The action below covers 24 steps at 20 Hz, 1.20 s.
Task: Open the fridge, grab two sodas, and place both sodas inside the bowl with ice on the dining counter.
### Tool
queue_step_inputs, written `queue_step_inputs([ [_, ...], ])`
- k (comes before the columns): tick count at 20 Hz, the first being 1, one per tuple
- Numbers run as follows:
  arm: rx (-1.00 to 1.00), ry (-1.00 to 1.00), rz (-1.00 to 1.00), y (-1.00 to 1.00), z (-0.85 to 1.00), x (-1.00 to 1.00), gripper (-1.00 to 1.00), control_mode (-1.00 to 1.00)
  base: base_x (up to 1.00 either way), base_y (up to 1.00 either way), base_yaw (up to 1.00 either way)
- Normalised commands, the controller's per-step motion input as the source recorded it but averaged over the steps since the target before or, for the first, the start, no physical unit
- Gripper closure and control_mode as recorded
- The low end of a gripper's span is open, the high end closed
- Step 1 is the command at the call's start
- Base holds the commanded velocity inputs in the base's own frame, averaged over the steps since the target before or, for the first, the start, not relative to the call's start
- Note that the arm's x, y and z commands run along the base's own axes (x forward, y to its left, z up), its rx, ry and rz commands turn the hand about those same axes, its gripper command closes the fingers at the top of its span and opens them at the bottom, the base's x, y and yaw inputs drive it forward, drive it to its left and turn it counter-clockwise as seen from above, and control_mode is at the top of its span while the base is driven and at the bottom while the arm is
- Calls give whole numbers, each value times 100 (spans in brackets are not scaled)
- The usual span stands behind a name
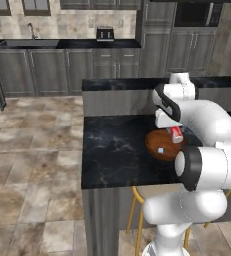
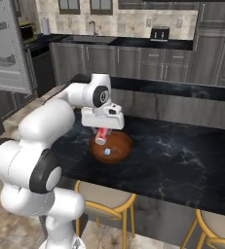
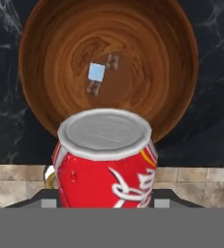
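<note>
My gripper hangs just over the dining counter, shut on a red soda can with a silver top. Below the can sits the reddish-brown wooden bowl; the can is above the bowl's near rim, tilted a little. A pale ice cube and two small brownish pieces lie at the bowl's bottom. The fridge's open door, pale grey with shelves, stands at the far left.
Stools with yellow legs are tucked under the counter's near edge. A raised ledge runs along the counter's far side. The wall counter behind holds a toaster and a sink faucet.
</note>
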Motion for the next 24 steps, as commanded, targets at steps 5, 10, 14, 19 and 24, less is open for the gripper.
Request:
queue_step_inputs([
  [5, 0, 6, 0, -10, -32, 43, 100, -100, 0, 0, 0],
  [10, 0, 4, 0, 0, -30, 43, 100, -100, 0, 0, 0],
  [14, 0, 2, 0, 0, -34, 20, 100, -100, 0, 0, 0],
  [19, 0, 0, 0, -2, -36, 1, 100, -100, 0, 0, 0],
  [24, 1, 1, 0, -3, -23, 13, 100, -100, 0, 0, 0],
])
